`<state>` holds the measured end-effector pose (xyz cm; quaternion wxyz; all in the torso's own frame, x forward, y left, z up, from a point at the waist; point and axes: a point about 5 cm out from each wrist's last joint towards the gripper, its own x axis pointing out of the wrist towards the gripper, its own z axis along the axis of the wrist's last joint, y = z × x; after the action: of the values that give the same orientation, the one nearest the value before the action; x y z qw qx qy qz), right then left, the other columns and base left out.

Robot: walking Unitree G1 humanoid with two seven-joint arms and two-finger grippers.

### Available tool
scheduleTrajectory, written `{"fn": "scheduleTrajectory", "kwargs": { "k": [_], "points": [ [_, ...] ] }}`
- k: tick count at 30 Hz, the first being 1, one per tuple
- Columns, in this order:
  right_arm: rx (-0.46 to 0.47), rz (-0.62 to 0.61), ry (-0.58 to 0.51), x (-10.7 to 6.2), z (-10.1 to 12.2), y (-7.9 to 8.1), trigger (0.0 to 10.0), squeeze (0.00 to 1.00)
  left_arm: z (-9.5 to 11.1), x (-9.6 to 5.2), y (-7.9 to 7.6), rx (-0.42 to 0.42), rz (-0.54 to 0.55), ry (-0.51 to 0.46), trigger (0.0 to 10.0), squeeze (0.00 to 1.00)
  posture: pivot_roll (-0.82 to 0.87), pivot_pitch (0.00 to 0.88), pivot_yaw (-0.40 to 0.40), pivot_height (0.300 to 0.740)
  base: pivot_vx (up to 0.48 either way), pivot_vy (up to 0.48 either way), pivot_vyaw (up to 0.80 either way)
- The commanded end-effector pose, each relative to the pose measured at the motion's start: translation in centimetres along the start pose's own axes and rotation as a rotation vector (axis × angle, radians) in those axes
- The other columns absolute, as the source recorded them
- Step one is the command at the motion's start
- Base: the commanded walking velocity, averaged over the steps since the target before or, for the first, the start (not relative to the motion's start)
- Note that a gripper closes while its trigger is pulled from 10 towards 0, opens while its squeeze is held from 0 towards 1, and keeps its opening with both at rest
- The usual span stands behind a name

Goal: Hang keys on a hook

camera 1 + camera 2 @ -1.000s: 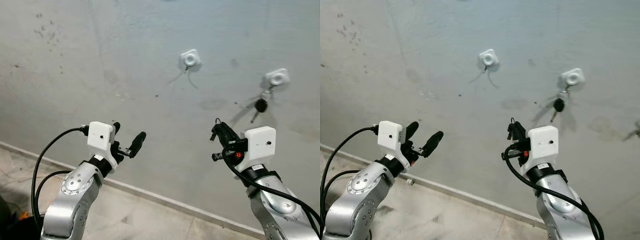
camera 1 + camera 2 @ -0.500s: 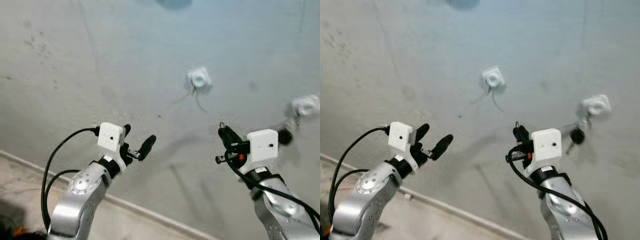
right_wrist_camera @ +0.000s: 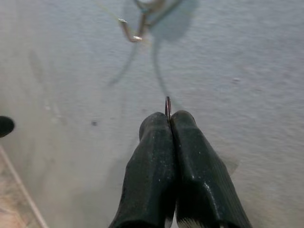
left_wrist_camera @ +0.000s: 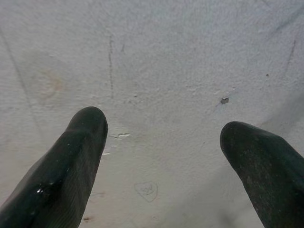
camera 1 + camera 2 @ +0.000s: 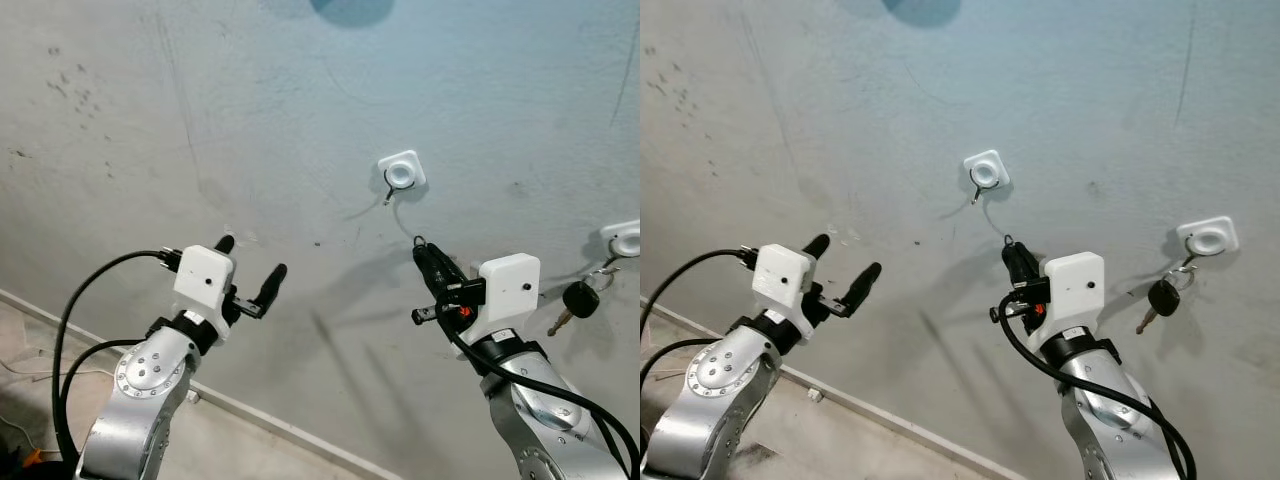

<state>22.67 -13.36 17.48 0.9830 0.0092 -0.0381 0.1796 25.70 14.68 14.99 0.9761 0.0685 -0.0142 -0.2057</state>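
Fingers of the right gripper [image 3: 169,115] pinched a thin metal key ring [image 3: 167,107] just below the empty white square wall hook [image 5: 986,171]. Black-headed keys [image 5: 1162,298] hung from a second white hook [image 5: 1207,237] toward the grey wall's [image 5: 200,100] right edge, while the left gripper [image 5: 247,270] hovered with fingers spread wide.

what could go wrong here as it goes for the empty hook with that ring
The right end effector pinches the key ring with only a thin arc past its fingertips, so the ring could slip or twist before it catches.

The empty hook is a small wire below its white mount; a slightly off approach could bump the ring against the wall instead.

The car key already hangs from the other hook near the right arm, and a wide swing might knock it.
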Motion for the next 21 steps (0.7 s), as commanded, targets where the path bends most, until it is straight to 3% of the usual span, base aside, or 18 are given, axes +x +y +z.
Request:
{"fn": "scheduleTrajectory", "kwargs": {
  "k": [1, 3, 9, 14, 21],
  "points": [
    [0.005, 0.050, -0.022, 0.1, 0.6, 0.6, 10.0, 0.00, 0.4, 0.0, 0.0, 0.033, -0.002, -0.021, 10.0, 0.00, 0.16, 0.000, -0.047, 0.740, 0.000, 0.000, 0.00],
    [0.031, 0.149, -0.008, 0.3, 0.6, 1.5, 10.0, 0.00, 0.5, 0.1, 0.0, 0.039, -0.006, -0.034, 10.0, 0.00, 0.16, 0.000, -0.046, 0.740, 0.000, 0.000, 0.00],
    [0.041, 0.209, -0.010, 0.0, 0.7, 2.0, 10.0, 0.00, 0.6, 0.3, -0.1, 0.056, -0.017, -0.045, 10.0, 0.00, 0.16, 0.000, -0.045, 0.740, 0.000, 0.000, 0.00],
    [0.122, 0.293, -0.059, 0.7, 1.8, 3.1, 10.0, 0.00, 0.6, 0.3, -0.2, 0.071, -0.038, -0.053, 10.0, 0.00, 0.16, 0.000, -0.038, 0.740, 0.000, 0.000, 0.00],
    [0.172, 0.279, -0.143, 2.2, 3.5, 2.6, 10.0, 0.00, 0.7, 0.1, -0.2, 0.075, -0.048, -0.052, 10.0, 0.00, 0.18, 0.000, -0.037, 0.740, 0.000, 0.000, 0.00]
  ]
}}
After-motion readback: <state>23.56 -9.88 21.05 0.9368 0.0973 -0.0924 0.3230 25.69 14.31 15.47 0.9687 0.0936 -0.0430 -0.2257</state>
